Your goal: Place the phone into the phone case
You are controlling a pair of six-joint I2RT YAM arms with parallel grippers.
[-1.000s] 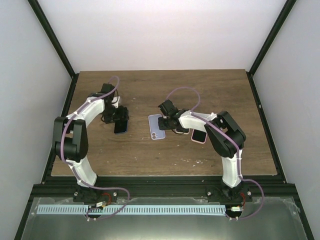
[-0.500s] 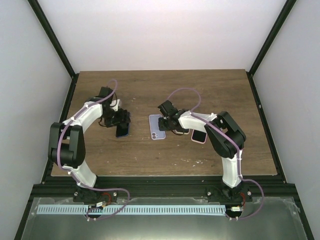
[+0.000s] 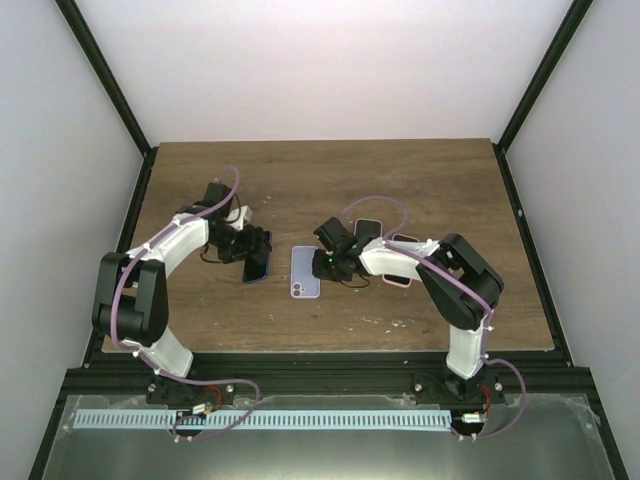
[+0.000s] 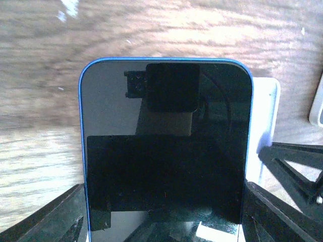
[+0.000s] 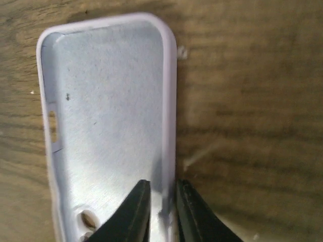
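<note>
Right tool (image 5: 162, 189) pinches phone case (image 5: 108, 116); left tool (image 4: 166, 219) grips phone (image 4: 166, 131), elbows bent.

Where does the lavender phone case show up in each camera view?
Top external: the lavender phone case lies near the picture's centre.
Left wrist: probably the pale strip showing right of the held phone.
Right wrist: it fills the left half, open side up.
Shared landmark: the right gripper pinching the case's long edge, its fingers at the bottom of the right wrist view.
</note>
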